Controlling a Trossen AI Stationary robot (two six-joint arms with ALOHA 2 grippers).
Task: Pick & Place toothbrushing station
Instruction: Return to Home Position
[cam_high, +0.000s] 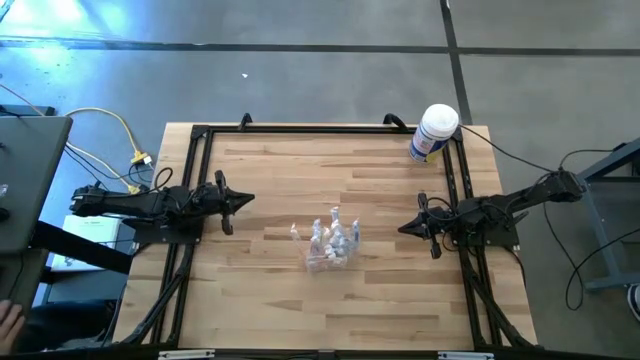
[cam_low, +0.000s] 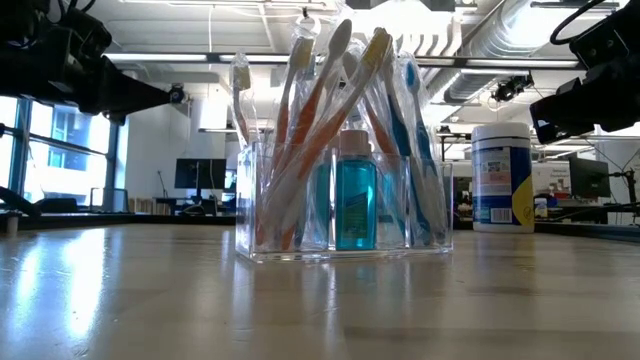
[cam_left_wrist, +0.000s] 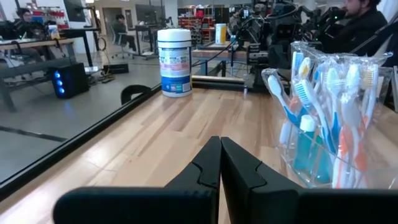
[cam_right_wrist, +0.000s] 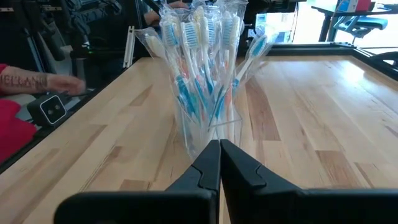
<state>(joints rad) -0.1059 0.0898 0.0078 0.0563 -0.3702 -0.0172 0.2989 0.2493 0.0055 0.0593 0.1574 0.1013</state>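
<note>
The toothbrushing station (cam_high: 328, 248) is a clear plastic holder standing on its base on the wooden table (cam_high: 280, 300), near the middle. It holds several toothbrushes and a small blue bottle (cam_low: 355, 205). It also shows in the left wrist view (cam_left_wrist: 323, 137) and the right wrist view (cam_right_wrist: 208, 118). My left gripper (cam_high: 240, 200) is shut and empty, left of the holder, above the table. My right gripper (cam_high: 405, 228) is shut and empty, right of the holder.
A white canister with a blue label (cam_high: 433, 133) stands at the table's far right corner. A black frame (cam_high: 200, 140) runs along the table's edges. A person's hand (cam_right_wrist: 59, 84) shows beyond the table's left side.
</note>
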